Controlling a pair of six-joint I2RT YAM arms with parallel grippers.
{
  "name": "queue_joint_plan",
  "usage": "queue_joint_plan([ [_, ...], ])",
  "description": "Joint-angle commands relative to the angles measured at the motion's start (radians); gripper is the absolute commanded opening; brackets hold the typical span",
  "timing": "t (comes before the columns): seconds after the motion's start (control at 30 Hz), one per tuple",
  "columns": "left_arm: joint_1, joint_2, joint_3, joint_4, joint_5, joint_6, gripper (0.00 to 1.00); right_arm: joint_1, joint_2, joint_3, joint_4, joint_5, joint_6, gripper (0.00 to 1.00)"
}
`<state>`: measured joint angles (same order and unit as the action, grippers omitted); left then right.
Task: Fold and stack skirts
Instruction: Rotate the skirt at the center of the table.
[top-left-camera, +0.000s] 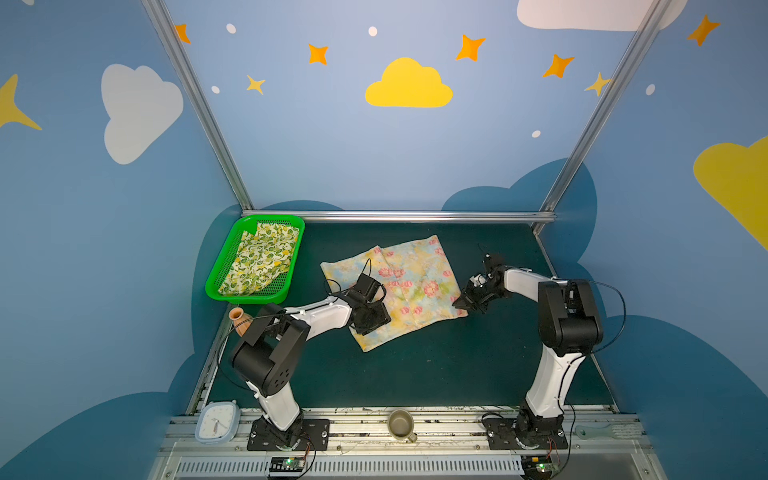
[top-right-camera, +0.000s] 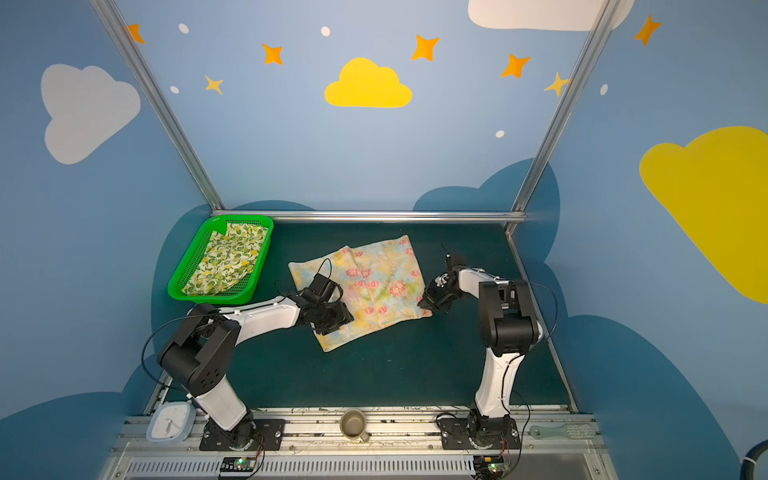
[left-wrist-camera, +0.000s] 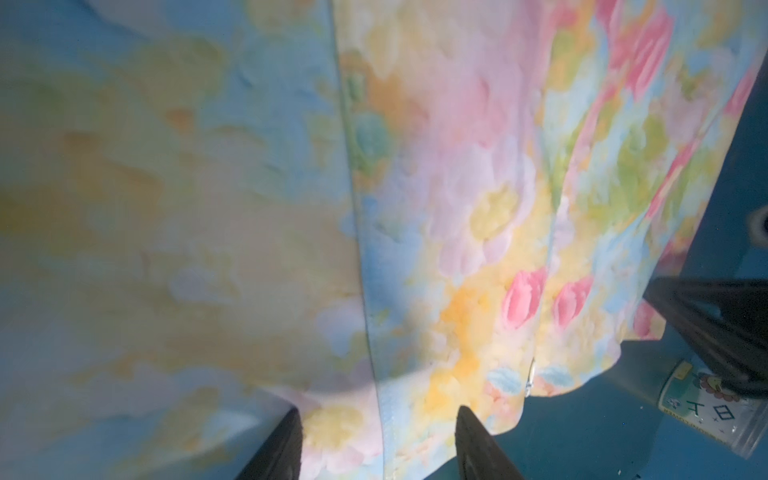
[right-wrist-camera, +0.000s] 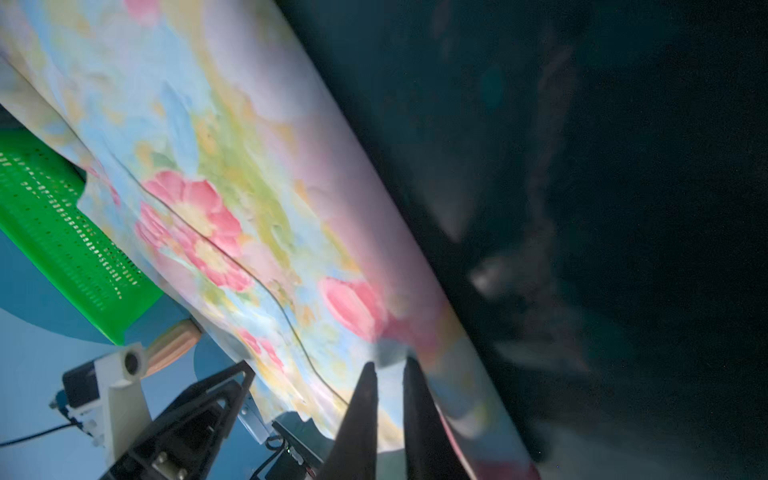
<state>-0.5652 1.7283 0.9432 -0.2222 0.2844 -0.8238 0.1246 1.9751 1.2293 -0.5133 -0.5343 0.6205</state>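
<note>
**Right end effector nips the floral skirt's corner; left one partly open above it**

The right end effector (right-wrist-camera: 389, 363) has its fingers (right-wrist-camera: 361, 415) drawn almost together at the near right corner of the floral skirt (top-left-camera: 415, 274). It seems to pinch the hem there, though that spot is blurred in the wrist view. The left end effector (left-wrist-camera: 378, 409) is partly open. Its two dark fingertips (left-wrist-camera: 478, 440) sit over the skirt's left part, astride a stitched seam, and grip nothing.

The floral skirt lies flat and skewed in the middle of the dark green surface (top-left-camera: 436, 374), with one corner pointing toward the front rail. Its left corner is near the green basket (top-left-camera: 214, 286) but apart from it. Open surface runs in front of the skirt, between the two arms, and also along the back rail.

The lemon skirt (top-left-camera: 262, 262) lies in the basket at the far left corner of the surface. A terracotta vase (top-left-camera: 240, 320) stands just in front of the basket, beside the left arm.

In the left wrist view a clear labelled container (left-wrist-camera: 706, 403) shows past the skirt's edge. Its label carries a cartoon flower and printed characters that cannot be read.
</note>
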Motion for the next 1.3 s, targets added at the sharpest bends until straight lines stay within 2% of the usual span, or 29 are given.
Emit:
queue_joint_plan([
  [0.0, -0.017, 0.034, -0.033, -0.088, 0.009, -0.028, 0.59, -0.019, 0.02, 0.033, -0.02, 0.077, 0.001, 0.15],
  [0.3, 0.039, -0.087, 0.078, -0.278, -0.093, 0.114, 0.6, 0.02, -0.178, -0.015, -0.093, 0.158, -0.041, 0.18],
  [0.5, 0.115, -0.135, 0.056, -0.339, -0.126, 0.185, 0.6, 0.081, -0.326, -0.107, -0.126, 0.203, -0.055, 0.18],
  [0.7, 0.123, -0.13, 0.013, -0.333, -0.117, 0.202, 0.6, 0.134, -0.436, -0.206, -0.124, 0.235, -0.051, 0.19],
  [0.83, 0.109, -0.107, -0.009, -0.301, -0.1, 0.186, 0.59, 0.15, -0.49, -0.258, -0.123, 0.244, -0.054, 0.19],
  [1.13, 0.008, -0.007, 0.011, -0.278, -0.113, 0.153, 0.58, 0.159, -0.552, -0.339, -0.121, 0.234, -0.068, 0.19],
  [1.27, -0.037, 0.028, 0.024, -0.266, -0.104, 0.122, 0.48, 0.159, -0.561, -0.349, -0.126, 0.235, -0.08, 0.19],
])
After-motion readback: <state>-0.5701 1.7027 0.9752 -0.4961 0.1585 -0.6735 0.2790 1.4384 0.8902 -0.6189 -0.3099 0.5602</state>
